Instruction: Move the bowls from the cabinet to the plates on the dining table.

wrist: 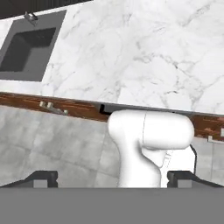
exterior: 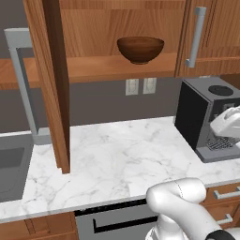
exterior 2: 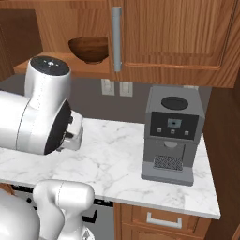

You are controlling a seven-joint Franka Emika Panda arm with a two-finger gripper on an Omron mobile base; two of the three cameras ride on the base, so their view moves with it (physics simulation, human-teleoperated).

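Left base view: you've got the brown bowl [exterior: 140, 48] top centre, upright on the cabinet [exterior: 93, 28] shelf. One cabinet door [exterior: 51, 84] hangs open at left, edge-on to you, ending well above the marble counter [exterior: 117, 159]. Coffee machine [exterior: 206, 117] sits right of centre on that counter. Sink [exterior: 11, 164] at the left edge. Arm fills the lower right corner.

Right base view: same bowl [exterior 2: 90, 49] sits upper left on the shelf, just left of a closed door's grey handle [exterior 2: 116, 37]. Coffee machine [exterior 2: 172, 136] stands right of centre on the counter [exterior 2: 112, 164]. Arm covers the left side and bottom left.

Hand view: you're looking down on the counter [wrist: 144, 57] across the top, sink [wrist: 28, 50] upper left, grey floor [wrist: 52, 144] below the counter edge. Gripper [wrist: 112, 178] is at the bottom edge, fingertips [wrist: 41, 178] far apart, jaws spread wide with nothing between them, gripping nothing.
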